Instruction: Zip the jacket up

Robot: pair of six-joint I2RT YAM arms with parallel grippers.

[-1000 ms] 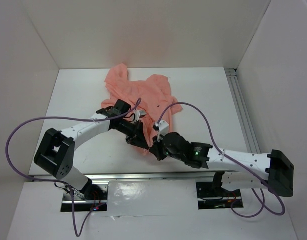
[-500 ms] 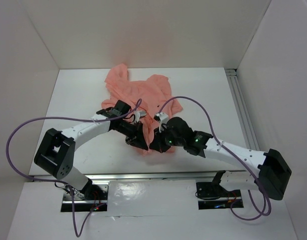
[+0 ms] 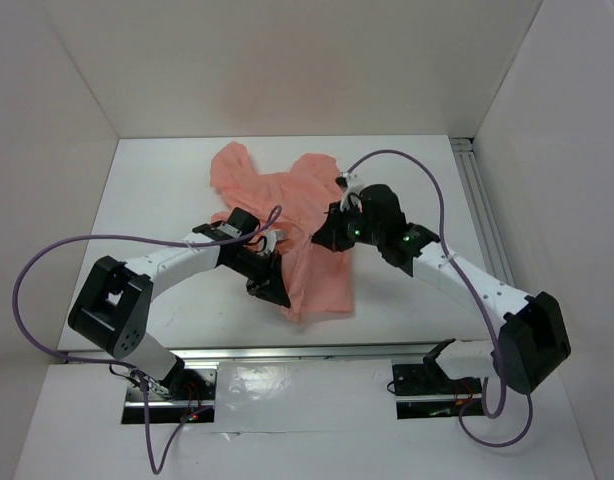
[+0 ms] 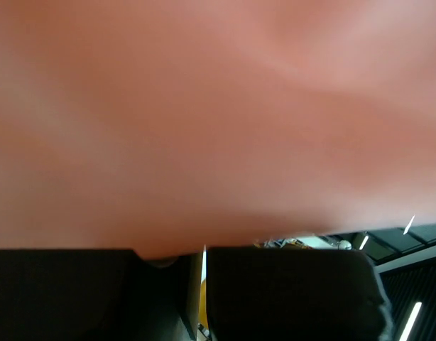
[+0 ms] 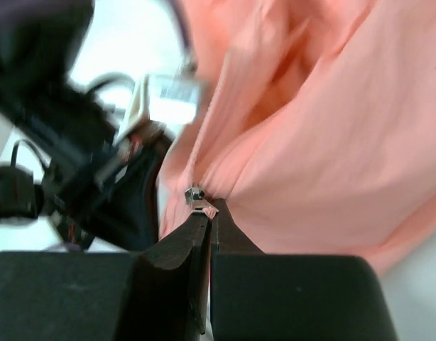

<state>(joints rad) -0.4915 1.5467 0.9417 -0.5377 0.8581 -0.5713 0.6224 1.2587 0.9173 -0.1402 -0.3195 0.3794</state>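
Step in hand: drawing the zipper up, part-way along and not yet finished.

Position of item: finding the jacket lying rumpled on the white surface, between the two arms, its far part bunched toward the back wall and its near edge pointing toward the arm bases.

Right side: observing the right gripper pinching closed on the small pale zipper pull, with pink folds converging at that spot. In the top view, sitting roughly midway up the garment's front.

Left side: observing the left gripper clamping the jacket's near edge, fingers drawn almost together with fabric filling the wrist view right above them. Judging this to be serving as the anchor, tensioning the cloth against the pull.

Progress: judging the stretch between the two grippers to be closed, though unable to confirm, the teeth being too small to make out. Expecting the far stretch, toward the bunched part, to be remaining open.

Next move, by judgement: calling for drawing the pull further from the anchor, straight along the opening, while holding the near edge fixed. Requiring tension throughout; risking snagging where the thin fabric is folding near the slider.

Count: one jacket, one zipper pull, two grippers, two purple cables, one per arm.
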